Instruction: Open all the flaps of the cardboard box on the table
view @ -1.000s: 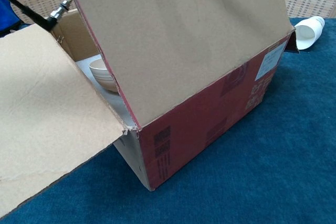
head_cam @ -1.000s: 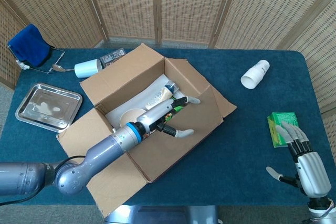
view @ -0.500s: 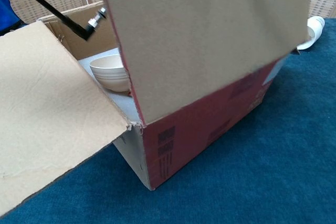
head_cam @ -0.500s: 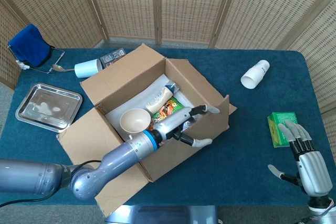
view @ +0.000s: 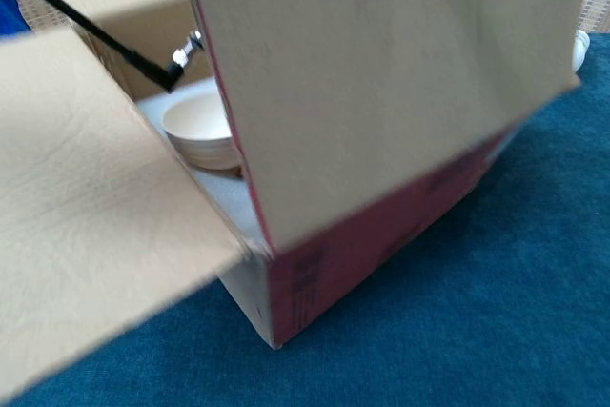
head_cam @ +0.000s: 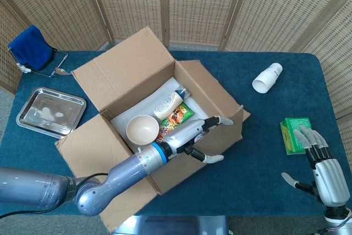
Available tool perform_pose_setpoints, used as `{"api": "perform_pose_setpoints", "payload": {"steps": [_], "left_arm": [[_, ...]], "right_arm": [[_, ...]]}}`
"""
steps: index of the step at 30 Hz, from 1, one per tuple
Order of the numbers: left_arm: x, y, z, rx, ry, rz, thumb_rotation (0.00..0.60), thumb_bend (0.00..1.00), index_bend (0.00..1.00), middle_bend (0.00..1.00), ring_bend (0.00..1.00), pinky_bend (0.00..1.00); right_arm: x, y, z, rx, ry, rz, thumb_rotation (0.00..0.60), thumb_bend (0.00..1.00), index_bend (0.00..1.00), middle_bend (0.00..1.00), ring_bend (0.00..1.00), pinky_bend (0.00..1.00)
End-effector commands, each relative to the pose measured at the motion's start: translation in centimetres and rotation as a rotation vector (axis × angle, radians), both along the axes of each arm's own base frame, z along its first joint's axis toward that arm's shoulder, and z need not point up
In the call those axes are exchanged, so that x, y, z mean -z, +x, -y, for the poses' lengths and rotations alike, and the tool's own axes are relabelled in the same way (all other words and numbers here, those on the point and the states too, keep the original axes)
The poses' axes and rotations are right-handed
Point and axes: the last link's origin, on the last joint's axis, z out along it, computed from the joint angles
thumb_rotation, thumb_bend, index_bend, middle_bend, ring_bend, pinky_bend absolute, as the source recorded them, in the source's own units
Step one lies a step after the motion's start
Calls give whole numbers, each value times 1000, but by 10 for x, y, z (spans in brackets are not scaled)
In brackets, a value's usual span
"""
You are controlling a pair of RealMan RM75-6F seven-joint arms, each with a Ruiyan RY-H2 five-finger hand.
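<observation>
The cardboard box stands mid-table with its top uncovered; inside lie a cream bowl, a bottle and a snack packet. My left hand reaches across the box with fingers apart and presses on the near-right flap, which stands nearly upright. That flap fills the blurred chest view above the box's red side, with the bowl behind it. The far-left flap is raised and the near-left flap lies spread out. My right hand hovers open at the near right.
A green box lies just ahead of my right hand. A white cup lies on its side at the back right. A metal tray, a spoon and a blue cloth are at the left.
My left hand has moved right across the box, pushing the near-right flap from leaning inward to nearly upright. The far-left flap has risen, now hiding the cup behind it. The right hand stays put.
</observation>
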Motion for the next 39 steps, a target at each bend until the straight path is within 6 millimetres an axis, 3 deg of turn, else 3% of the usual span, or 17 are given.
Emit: {"api": "perform_pose_setpoints", "payload": {"steps": [1, 21, 39], "left_arm": [[-6, -4, -2, -12, 17, 0, 485, 0, 179, 144, 153, 307], [-33, 1, -2, -15, 32, 131, 489, 0, 196, 99, 75, 250], [-21, 12, 10, 30, -14, 195, 481, 0, 200, 90, 68, 249]], "right_arm": [[0, 0, 0, 0, 2, -1, 600, 83, 0, 0, 0, 0], [1, 1, -1, -1, 13, -3, 600, 85, 0, 0, 0, 0], [1, 0, 0, 3, 13, -6, 600, 84, 0, 0, 0, 0]]}}
